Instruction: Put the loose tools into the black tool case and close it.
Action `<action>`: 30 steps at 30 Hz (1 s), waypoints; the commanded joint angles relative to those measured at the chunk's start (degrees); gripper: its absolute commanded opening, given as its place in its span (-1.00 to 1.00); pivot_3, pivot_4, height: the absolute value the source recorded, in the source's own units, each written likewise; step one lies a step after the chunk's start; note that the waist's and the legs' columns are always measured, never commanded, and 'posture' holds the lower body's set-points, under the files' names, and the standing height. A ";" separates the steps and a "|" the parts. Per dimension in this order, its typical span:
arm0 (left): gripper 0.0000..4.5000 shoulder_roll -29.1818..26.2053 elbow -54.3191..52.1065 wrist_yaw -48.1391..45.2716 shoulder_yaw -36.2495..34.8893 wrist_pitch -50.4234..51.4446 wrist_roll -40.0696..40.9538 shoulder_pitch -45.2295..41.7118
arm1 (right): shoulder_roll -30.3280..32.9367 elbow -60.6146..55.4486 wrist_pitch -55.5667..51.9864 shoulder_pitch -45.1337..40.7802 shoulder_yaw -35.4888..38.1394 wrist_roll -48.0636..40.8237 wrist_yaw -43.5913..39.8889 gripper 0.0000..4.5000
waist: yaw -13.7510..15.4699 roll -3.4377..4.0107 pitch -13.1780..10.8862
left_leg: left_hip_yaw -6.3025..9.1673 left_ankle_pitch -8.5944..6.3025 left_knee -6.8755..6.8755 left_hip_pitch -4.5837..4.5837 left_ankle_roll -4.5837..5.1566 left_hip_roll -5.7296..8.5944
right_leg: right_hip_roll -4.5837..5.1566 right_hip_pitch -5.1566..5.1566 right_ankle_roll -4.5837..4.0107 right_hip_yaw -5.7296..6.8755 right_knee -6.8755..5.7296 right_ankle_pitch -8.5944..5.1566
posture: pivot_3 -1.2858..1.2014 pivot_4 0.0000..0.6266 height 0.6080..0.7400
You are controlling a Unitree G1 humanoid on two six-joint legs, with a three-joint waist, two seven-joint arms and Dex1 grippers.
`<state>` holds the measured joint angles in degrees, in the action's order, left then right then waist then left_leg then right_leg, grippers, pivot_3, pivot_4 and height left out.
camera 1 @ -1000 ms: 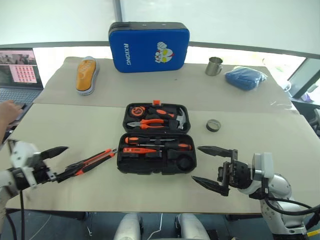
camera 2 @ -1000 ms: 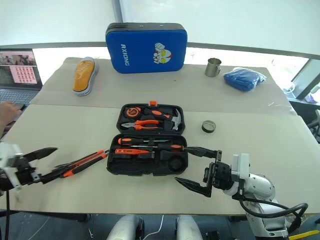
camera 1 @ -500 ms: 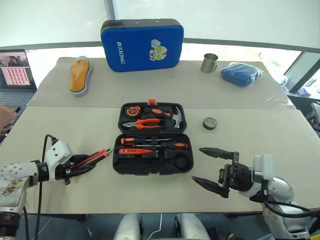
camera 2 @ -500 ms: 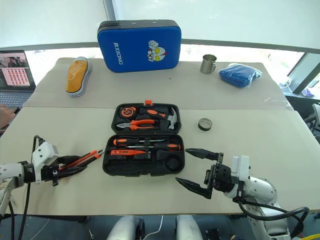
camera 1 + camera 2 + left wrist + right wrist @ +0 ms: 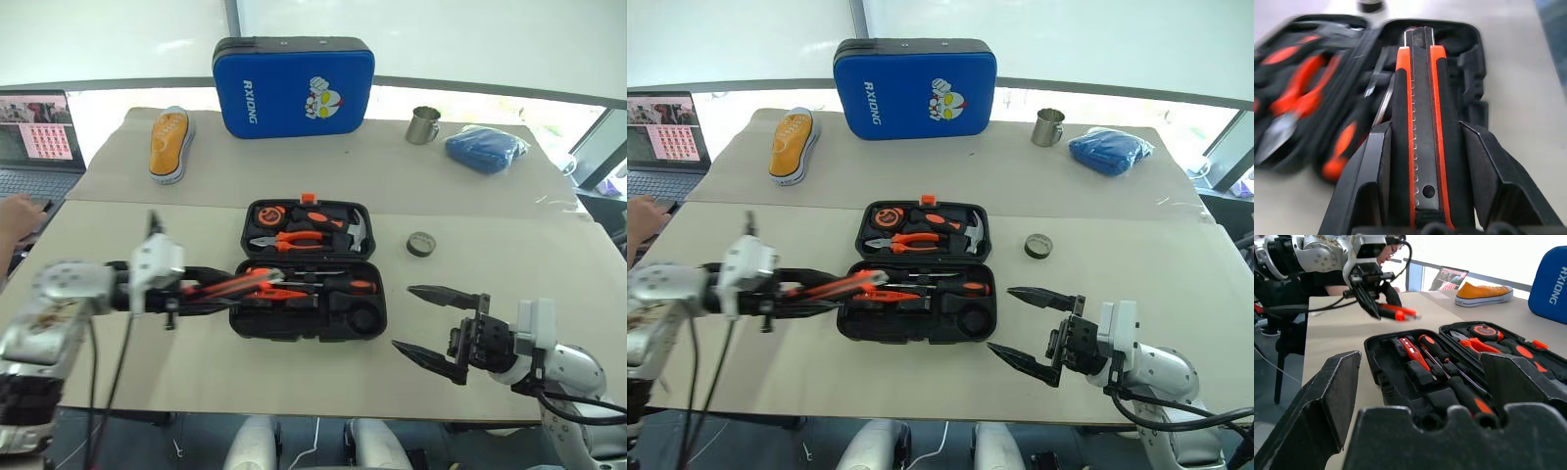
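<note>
The orange-and-black utility knife (image 5: pixel 227 287) lies lengthwise between the two fingers of the left gripper (image 5: pixel 201 292), which is clamped on its body; its long axis runs across the table toward the right, its blade end raised over the left edge of the open black tool case (image 5: pixel 309 284). The left arm reaches in level from the left side, wrist turned toward the case. The case lies flat near the middle of the beige table (image 5: pixel 118 362), lid back, two long screwdrivers (image 5: pixel 318 284) and a slim red screwdriver (image 5: pixel 279 294) in its near half, pliers (image 5: pixel 294 240) in the far half. A small black tape roll (image 5: pixel 419 244) sits apart to the case's right. Behind stand a blue RXIONG case (image 5: pixel 292 86), an orange sneaker, a steel mug (image 5: pixel 422 125) and a blue cloth (image 5: pixel 483 150); a laptop (image 5: pixel 34 142) and a person's hand (image 5: pixel 15 215) show at far left. The right gripper (image 5: pixel 436 326) hovers low beside the case's right end, pointing left, fingers spread wide, holding nothing.
</note>
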<state>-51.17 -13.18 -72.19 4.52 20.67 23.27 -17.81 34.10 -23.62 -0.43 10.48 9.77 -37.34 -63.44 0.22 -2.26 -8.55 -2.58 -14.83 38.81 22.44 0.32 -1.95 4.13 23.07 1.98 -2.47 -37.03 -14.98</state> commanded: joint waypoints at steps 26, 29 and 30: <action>-0.27 8.37 0.52 2.85 15.48 5.79 -12.66 -8.80 | -0.84 -3.09 1.95 3.35 1.42 0.43 1.75 1.00 | 0.48 0.00 -0.01 | 0.05 0.00 0.09 0.02 0.01 0.04 | 0.01 -0.03 0.00 -0.06 0.00 -0.01 | 0.03 -0.52 1.00; -0.27 8.97 0.28 2.70 14.77 6.20 -12.03 -9.53 | -1.07 -3.13 1.76 3.23 1.07 0.43 1.89 1.00 | 0.68 0.00 -0.01 | 0.05 0.01 0.13 0.03 0.01 0.07 | 0.05 -0.06 0.02 -0.02 0.01 -0.01 | 0.03 -0.52 1.00; -0.27 9.13 0.13 2.60 14.54 6.22 -11.81 -9.81 | -1.10 -3.13 1.65 3.23 1.02 0.39 1.86 1.00 | 0.71 0.00 -0.01 | 0.05 0.00 0.13 0.03 0.01 0.08 | 0.06 -0.06 0.02 -0.02 0.01 -0.01 | 0.03 -0.52 1.00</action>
<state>-42.95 -12.32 -69.81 19.66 26.61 10.59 -26.23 33.02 -25.77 -0.02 14.04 9.94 -36.62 -61.68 0.93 -2.26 -8.56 -2.53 -14.83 38.95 22.47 0.34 -1.85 4.19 23.02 2.01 -2.49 -37.02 -14.99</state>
